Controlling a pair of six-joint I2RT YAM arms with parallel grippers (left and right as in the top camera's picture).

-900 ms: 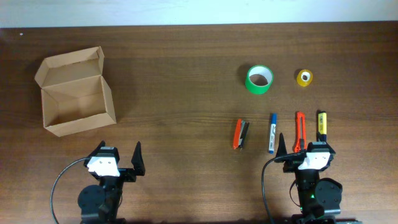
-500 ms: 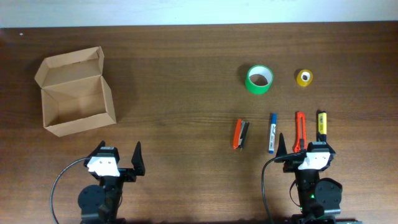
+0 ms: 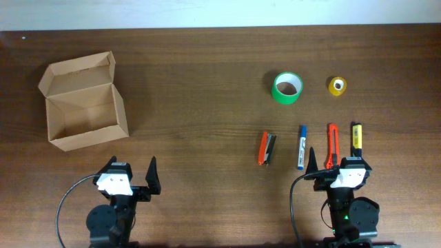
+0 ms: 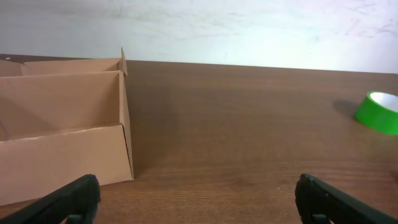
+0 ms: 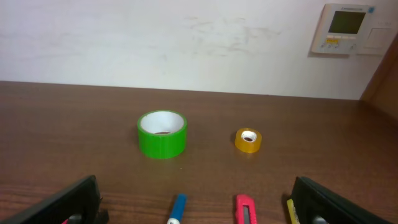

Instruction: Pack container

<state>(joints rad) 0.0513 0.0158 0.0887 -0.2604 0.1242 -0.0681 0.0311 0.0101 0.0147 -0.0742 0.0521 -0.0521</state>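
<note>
Overhead: container [image 3: 121, 114] sits on the table [image 3: 207, 76] at far left, flap lid up. The left gripper [image 3: 131, 167] is at the near edge, just right of the box and not touching it, jaws wide, nothing held. The right gripper [image 3: 335, 164] is also wide and well apart from the box (pens [image 3: 302, 147] just ahead).
Left wrist: the box is ahead-left of the spread jaws.
Right wrist: green tape roll [image 5: 161, 134] and yellow roll [image 5: 248, 140] lie ahead.

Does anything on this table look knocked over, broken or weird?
Nothing stands out. The cardboard box sits open, empty, slightly skewed to the table edge; the green tape roll and yellow tape roll lie flat, undamaged.
</note>
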